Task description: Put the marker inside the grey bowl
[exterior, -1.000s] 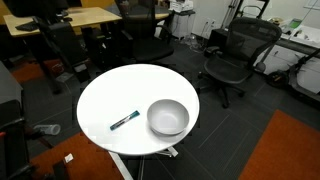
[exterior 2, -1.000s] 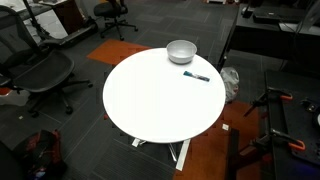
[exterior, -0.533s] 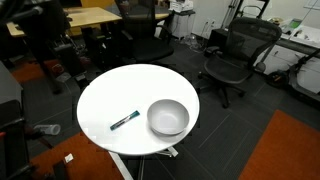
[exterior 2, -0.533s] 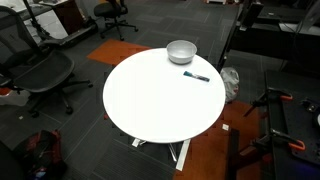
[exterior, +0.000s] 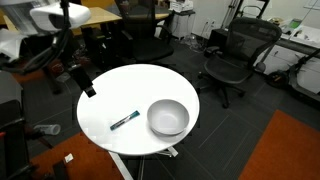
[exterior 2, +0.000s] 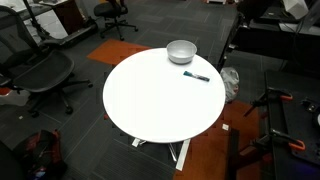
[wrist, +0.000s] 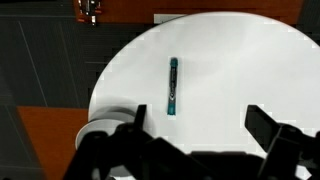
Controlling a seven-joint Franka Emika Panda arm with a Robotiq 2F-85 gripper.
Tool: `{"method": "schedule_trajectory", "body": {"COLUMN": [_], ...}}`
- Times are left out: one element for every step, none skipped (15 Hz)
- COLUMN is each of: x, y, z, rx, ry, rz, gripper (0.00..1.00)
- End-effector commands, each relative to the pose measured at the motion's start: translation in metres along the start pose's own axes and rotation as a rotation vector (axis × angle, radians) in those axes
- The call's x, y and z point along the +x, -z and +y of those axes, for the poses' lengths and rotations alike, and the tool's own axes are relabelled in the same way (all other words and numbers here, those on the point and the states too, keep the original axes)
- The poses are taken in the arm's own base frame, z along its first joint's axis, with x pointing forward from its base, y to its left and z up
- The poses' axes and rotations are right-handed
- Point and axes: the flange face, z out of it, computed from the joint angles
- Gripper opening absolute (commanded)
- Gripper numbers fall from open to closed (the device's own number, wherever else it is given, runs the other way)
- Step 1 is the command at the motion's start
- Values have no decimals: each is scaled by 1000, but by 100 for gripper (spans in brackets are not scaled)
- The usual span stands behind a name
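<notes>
The marker (exterior: 124, 120), dark with a teal-blue section, lies flat on the round white table (exterior: 120, 90), just beside the grey bowl (exterior: 168, 117). Both exterior views show them, with the marker (exterior 2: 196, 76) close to the bowl (exterior 2: 181, 51). In the wrist view the marker (wrist: 173, 85) lies ahead of my gripper (wrist: 198, 122). The bowl (wrist: 103, 128) is at the lower left, partly hidden by a finger. The jaws stand wide apart and empty. My gripper (exterior: 88, 86) hovers above the table's edge, away from the marker.
Black office chairs (exterior: 232, 55) and wooden desks (exterior: 95, 17) stand around the table. An orange carpet patch (exterior: 285, 150) lies on the dark floor. Another chair (exterior 2: 40, 75) and dark stands (exterior 2: 275, 110) flank the table.
My arm has swung into the exterior view from the upper left and now hangs over the table's edge. The marker and the bowl have not moved.
</notes>
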Motion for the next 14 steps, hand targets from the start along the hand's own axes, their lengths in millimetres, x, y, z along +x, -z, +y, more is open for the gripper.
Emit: {"method": "schedule_trajectory", "body": {"x": [15, 17, 20, 23, 26, 30, 33, 37, 40, 43, 46, 49, 52, 54], "y": [-28, -36, -44, -52, -58, -65, -71, -77, -84, -89, -93, -99, -104, -109], "z": [-2, -2, -2, -2, -2, -2, -1, -1, 1, 2, 3, 3, 4, 4], "rx": [8, 8, 12, 13, 14, 15, 17, 17, 18, 19, 20, 24, 26, 27], "ry": [-38, -39, -39, -40, -43, -44, -47, -51, -55, -58, -59, -62, -62, -64], "rz": [1, -4, -9, -12, -18, -23, -28, -36, -43, -51, -56, -62, -67, -73], "gripper": [100, 100, 100, 100, 100, 100, 100, 100, 100, 100, 100, 100, 100, 100]}}
